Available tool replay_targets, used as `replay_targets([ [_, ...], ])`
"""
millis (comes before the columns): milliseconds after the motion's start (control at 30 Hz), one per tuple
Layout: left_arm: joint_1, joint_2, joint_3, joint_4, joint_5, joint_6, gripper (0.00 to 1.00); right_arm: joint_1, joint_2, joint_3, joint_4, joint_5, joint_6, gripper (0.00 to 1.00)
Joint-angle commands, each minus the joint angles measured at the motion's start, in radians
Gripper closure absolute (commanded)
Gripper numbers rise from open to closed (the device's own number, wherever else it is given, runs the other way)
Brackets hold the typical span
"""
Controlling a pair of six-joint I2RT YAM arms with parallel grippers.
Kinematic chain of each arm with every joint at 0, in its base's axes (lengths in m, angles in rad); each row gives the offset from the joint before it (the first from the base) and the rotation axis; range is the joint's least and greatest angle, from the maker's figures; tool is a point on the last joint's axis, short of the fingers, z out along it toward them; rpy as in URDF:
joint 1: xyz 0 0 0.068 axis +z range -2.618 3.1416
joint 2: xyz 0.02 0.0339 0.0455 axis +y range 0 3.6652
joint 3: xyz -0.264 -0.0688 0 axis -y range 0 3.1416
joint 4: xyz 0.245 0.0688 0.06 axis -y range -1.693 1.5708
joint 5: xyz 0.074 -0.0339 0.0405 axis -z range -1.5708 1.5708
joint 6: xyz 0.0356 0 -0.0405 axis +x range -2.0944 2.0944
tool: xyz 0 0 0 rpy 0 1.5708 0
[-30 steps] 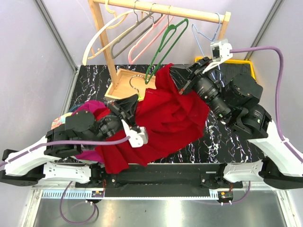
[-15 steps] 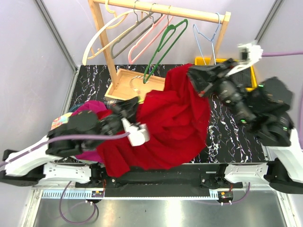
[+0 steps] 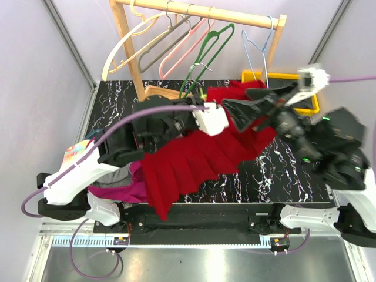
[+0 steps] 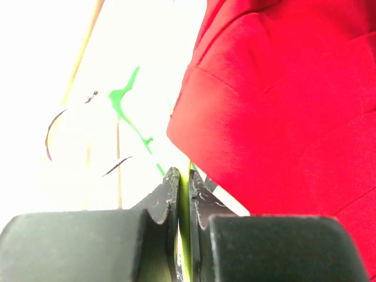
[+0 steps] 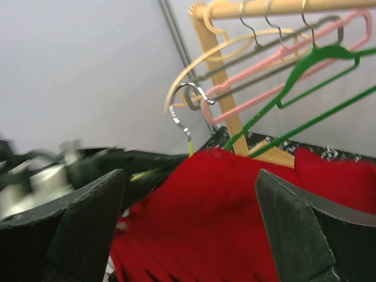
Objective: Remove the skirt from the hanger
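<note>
The red skirt hangs in pleats from a lime-green hanger with a metal hook, held above the table. My left gripper is raised at the skirt's top edge. In the left wrist view the gripper is shut on the hanger's thin lime bar, with the skirt just to its right. My right gripper is wide open at the skirt's upper right. From the right wrist, the gripper holds nothing; the skirt lies beyond it, the hook above.
A wooden rack at the back carries several hangers, among them a green one and a blue wire one. A yellow bin stands back right. A magenta clothes pile lies at the left.
My right gripper has opened and let go of the skirt, moving right. My left arm has lifted the hanger up and back toward the rack, so the skirt now hangs spread out.
</note>
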Motion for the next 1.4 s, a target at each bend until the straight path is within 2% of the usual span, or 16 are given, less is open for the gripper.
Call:
replay_targets([
  [0, 0.065, -0.069, 0.019, 0.124, -0.018, -0.053, 1.00, 0.013, -0.060, 0.097, 0.019, -0.036, -0.057, 0.00],
  [133, 0.079, -0.101, -0.003, 0.161, -0.033, -0.025, 1.00, 0.013, -0.065, 0.181, 0.016, -0.088, -0.123, 0.00],
  [233, 0.088, -0.089, 0.082, 0.173, -0.044, 0.010, 1.00, 0.013, -0.060, 0.194, 0.022, -0.200, -0.111, 0.00],
  [400, 0.082, -0.003, 0.338, 0.190, -0.034, 0.113, 1.00, 0.013, -0.014, 0.061, 0.106, -0.599, 0.067, 0.00],
  [467, 0.064, 0.035, 0.431, 0.222, -0.033, 0.164, 1.00, 0.065, 0.035, -0.042, 0.177, -0.677, 0.139, 0.00],
  [533, 0.050, 0.043, 0.447, 0.267, -0.030, 0.240, 1.00, 0.222, 0.078, -0.090, 0.154, -0.536, 0.053, 0.00],
  [600, 0.042, 0.031, 0.413, 0.326, -0.016, 0.283, 1.00, 0.454, 0.208, -0.060, 0.027, -0.240, -0.110, 0.00],
  [700, 0.041, 0.013, 0.354, 0.376, -0.011, 0.294, 1.00, 0.501, 0.372, -0.016, -0.029, -0.096, -0.140, 0.00],
  [800, 0.042, -0.003, 0.312, 0.411, -0.004, 0.294, 1.00, 0.501, 0.365, -0.154, 0.139, -0.019, -0.124, 0.01],
  [933, 0.041, -0.004, 0.297, 0.419, 0.010, 0.293, 1.00, 0.501, 0.357, -0.246, 0.249, 0.094, -0.114, 0.00],
  [1067, 0.036, -0.009, 0.287, 0.419, 0.021, 0.297, 1.00, 0.559, 0.376, -0.318, 0.344, 0.383, -0.201, 0.00],
  [1167, 0.036, -0.023, 0.248, 0.432, 0.022, 0.300, 1.00, 0.646, 0.400, -0.390, 0.526, 0.569, -0.374, 0.00],
  [1200, 0.036, -0.026, 0.237, 0.442, 0.022, 0.305, 1.00, 0.663, 0.411, -0.415, 0.688, 0.621, -0.494, 0.00],
  [1267, 0.036, -0.027, 0.212, 0.458, 0.027, 0.305, 1.00, 0.689, 0.452, -0.493, 0.878, 0.741, -0.619, 0.00],
  [1300, 0.036, -0.026, 0.212, 0.460, 0.027, 0.306, 1.00, 0.691, 0.471, -0.518, 1.139, 0.778, -0.778, 0.00],
  [1367, 0.036, -0.012, 0.217, 0.463, 0.024, 0.306, 1.00, 0.690, 0.546, -0.553, 1.395, 0.830, -0.955, 0.00],
])
